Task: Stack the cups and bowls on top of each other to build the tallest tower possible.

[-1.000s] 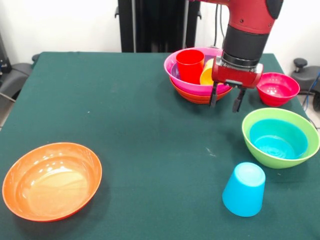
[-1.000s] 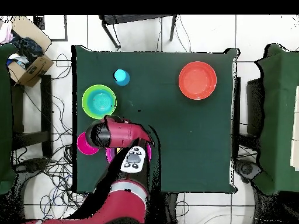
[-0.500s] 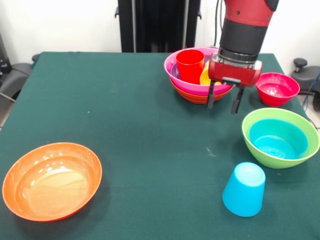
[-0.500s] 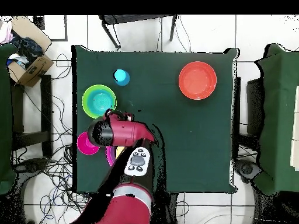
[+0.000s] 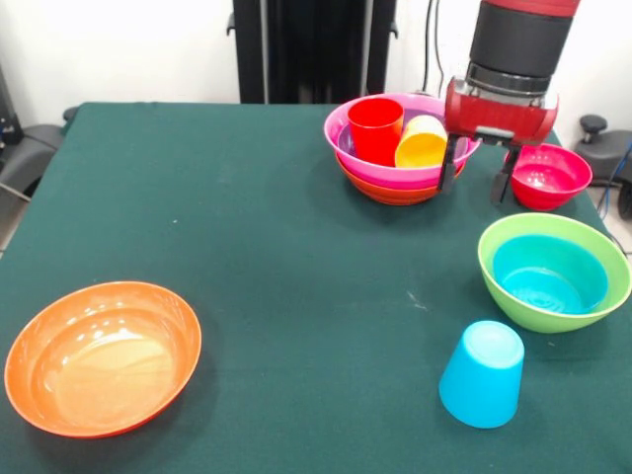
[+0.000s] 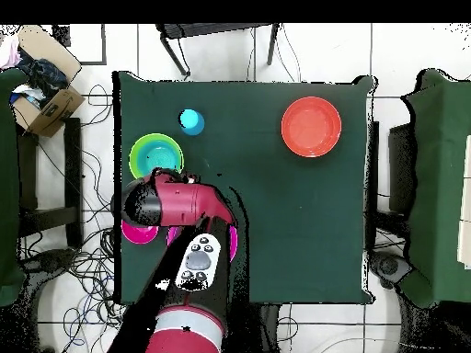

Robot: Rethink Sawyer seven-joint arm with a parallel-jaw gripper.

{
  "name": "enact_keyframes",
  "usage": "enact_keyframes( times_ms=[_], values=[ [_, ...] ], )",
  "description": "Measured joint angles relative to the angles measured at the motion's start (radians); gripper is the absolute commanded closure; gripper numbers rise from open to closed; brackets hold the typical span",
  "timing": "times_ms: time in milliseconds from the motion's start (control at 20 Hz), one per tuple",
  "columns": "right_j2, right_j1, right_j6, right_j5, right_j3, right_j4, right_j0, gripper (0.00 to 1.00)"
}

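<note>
the tool is held above the green counter, its two dark fingers spread apart and pointing down with nothing between them. it hangs between the tower and the small crimson bowl, just in front of both in the front view.

the tower is made of an orange bowl at the bottom with a magenta bowl and a purple one nested in it. a red cup stands upright inside, and a yellow cup lies tilted just beside it, its mouth turned toward the camera.

the lime green bowl sits near the crimson bowl, with a small blue bowl nested inside it. a light blue cup stands upside down on the counter close to the green bowl. a second orange bowl rests well apart from everything else at the opposite near corner.

in the overhead view the arm covers most of the tower and part of the crimson bowl.
</note>
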Motion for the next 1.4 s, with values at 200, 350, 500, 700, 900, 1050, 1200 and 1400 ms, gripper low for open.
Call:
enact_keyframes(
  times_ms=[200,350,500,700,900,1050,1200,1400],
  values=[
    [0.015,-0.009,0.0,0.024,0.0,0.0,-0.015,0.0],
    [0.033,-0.009,0.0,0.023,0.001,0.002,-0.038,0.0],
    [0.047,-0.006,0.0,0.022,0.005,0.004,-0.064,0.0],
    [0.064,0.003,0.0,0.019,0.01,0.008,-0.104,0.0],
    [0.093,0.016,0.0,0.0,0.017,0.008,-0.137,0.0],
    [0.142,0.018,0.0,-0.035,0.036,0.008,-0.181,0.0],
    [0.176,0.018,0.0,-0.06,0.048,0.008,-0.21,0.0],
    [0.234,0.018,0.0,-0.103,0.072,0.008,-0.258,0.0]
  ],
)
